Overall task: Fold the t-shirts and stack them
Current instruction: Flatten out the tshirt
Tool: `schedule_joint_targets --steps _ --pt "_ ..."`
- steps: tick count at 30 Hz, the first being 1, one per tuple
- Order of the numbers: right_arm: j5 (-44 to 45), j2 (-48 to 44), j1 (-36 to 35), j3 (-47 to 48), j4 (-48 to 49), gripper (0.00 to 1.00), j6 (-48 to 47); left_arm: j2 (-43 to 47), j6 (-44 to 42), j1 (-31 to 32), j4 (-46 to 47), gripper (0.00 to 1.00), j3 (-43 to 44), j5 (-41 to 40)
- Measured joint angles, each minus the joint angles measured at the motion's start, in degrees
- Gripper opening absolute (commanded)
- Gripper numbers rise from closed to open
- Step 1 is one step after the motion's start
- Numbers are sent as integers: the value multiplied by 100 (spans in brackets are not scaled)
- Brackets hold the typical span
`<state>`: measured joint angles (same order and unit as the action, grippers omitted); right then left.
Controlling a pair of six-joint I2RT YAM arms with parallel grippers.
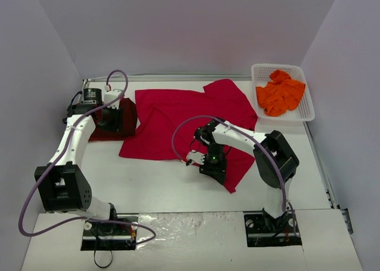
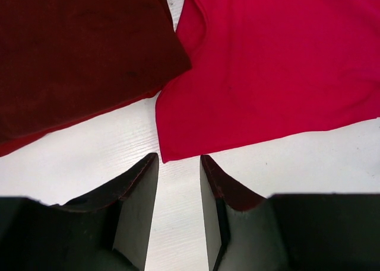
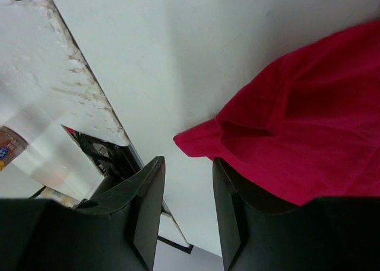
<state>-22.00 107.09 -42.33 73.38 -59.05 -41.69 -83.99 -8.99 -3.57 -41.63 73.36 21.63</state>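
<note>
The bright red t-shirt [image 1: 178,117] lies spread out in the middle of the table, its near right corner reaching toward the front. The dark maroon t-shirt [image 1: 110,131] lies folded at the left. The orange t-shirt [image 1: 280,93] is bunched in the basket. My left gripper [image 1: 119,124] hovers at the maroon shirt's right edge; in the left wrist view it [image 2: 179,161] is open and empty over bare table, with the maroon shirt [image 2: 77,51] and the red shirt's corner [image 2: 279,69] just ahead. My right gripper [image 1: 215,173] is open at the red shirt's near corner [image 3: 297,140], one finger [image 3: 228,188] against the cloth edge.
The white lattice basket [image 1: 276,67] stands at the back right. Walls close in the table on the left, back and right. The table's front edge and the arm bases [image 1: 110,229] run along the near side.
</note>
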Motion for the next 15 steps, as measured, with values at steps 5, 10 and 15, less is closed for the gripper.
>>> schedule_joint_targets --steps 5,10,15 --pt "-118 -146 210 50 -164 26 -109 0 -2 0 0 34 0 59" --pt "-33 -317 1207 282 48 1 2 0 -9 0 7 37 -9 114" --pt "437 -341 1989 212 636 0 319 0 -9 0 39 39 -9 197"
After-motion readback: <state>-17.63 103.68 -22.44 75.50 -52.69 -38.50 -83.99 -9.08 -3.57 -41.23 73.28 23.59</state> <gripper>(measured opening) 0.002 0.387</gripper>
